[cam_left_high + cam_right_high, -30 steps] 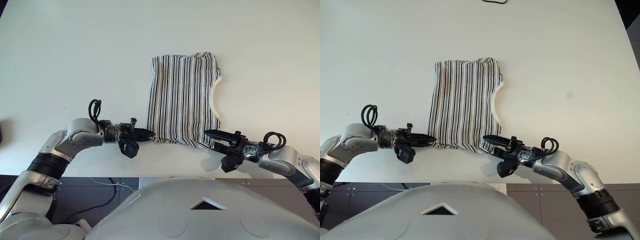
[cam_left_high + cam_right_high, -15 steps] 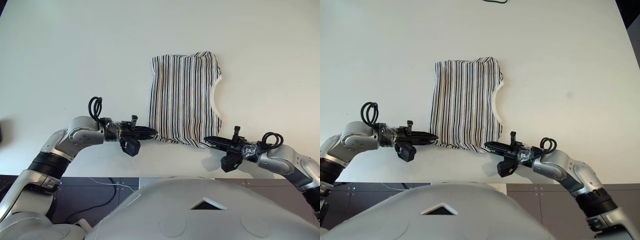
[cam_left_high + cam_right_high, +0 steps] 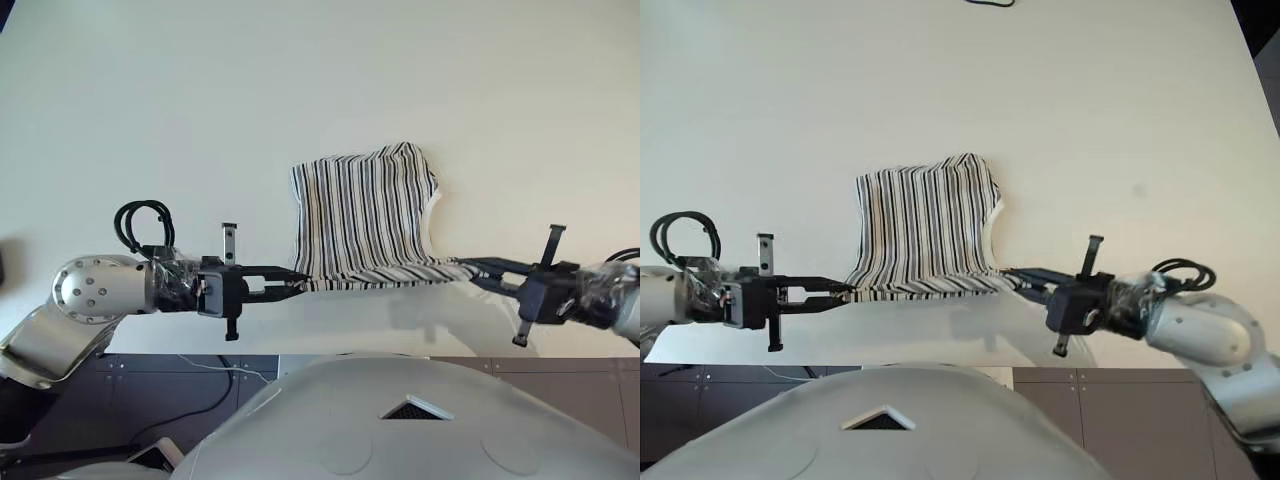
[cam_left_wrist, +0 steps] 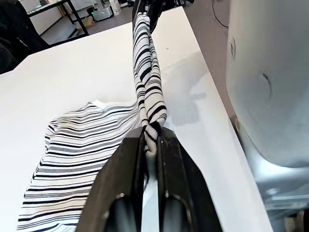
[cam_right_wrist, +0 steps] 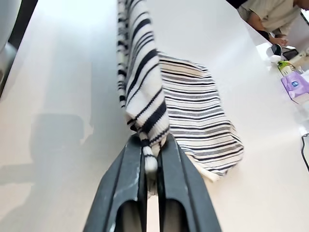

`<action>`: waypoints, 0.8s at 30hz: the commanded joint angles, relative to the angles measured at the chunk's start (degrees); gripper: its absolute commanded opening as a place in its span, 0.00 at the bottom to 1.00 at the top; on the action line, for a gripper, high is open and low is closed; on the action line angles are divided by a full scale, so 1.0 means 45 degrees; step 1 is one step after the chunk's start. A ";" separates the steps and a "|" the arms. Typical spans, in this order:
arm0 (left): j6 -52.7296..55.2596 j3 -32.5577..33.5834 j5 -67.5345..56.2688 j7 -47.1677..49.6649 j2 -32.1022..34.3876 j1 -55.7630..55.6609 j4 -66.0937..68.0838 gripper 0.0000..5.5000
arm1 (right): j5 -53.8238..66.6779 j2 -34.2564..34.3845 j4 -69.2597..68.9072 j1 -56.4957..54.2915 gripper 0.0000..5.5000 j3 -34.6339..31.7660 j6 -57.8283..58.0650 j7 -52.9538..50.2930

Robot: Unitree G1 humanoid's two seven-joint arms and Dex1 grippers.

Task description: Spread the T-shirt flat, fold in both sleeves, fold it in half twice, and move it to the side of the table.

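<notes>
Left eye view: left tool point(image 3: 298, 283) and right tool point(image 3: 472, 266) clamp the T-shirt point(image 3: 365, 210) at its seven and five o'clock corners. It looks light and limp, so corners grip best.

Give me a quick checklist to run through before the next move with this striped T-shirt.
1. Left gripper shut on the T-shirt's near corner: ok.
2. Right gripper shut on the other near corner: ok.
3. Near edge lifted off the table and stretched between the two grippers: ok.
4. Far part of the shirt resting on the table: ok.
5. Every layer of cloth caught in each grip: cannot tell.
</notes>
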 commanded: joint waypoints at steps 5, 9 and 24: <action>0.3968 -0.0649 -0.0471 -0.0591 -0.3488 -0.4866 0.3362 0.03 | 0.0547 0.2104 0.3929 -0.7333 0.02 0.2948 0.3935 0.1629; 0.4618 -0.0521 0.0316 -0.0419 -0.4878 -0.5892 0.5057 0.03 | -0.0569 0.3567 0.7043 -1.0127 0.02 0.4014 0.3782 0.2613; 0.4752 -0.0314 0.3308 -0.0244 -0.7224 -0.6428 0.7676 0.03 | -0.4660 0.8067 1.6857 -1.5430 0.02 0.5758 -0.0022 0.3597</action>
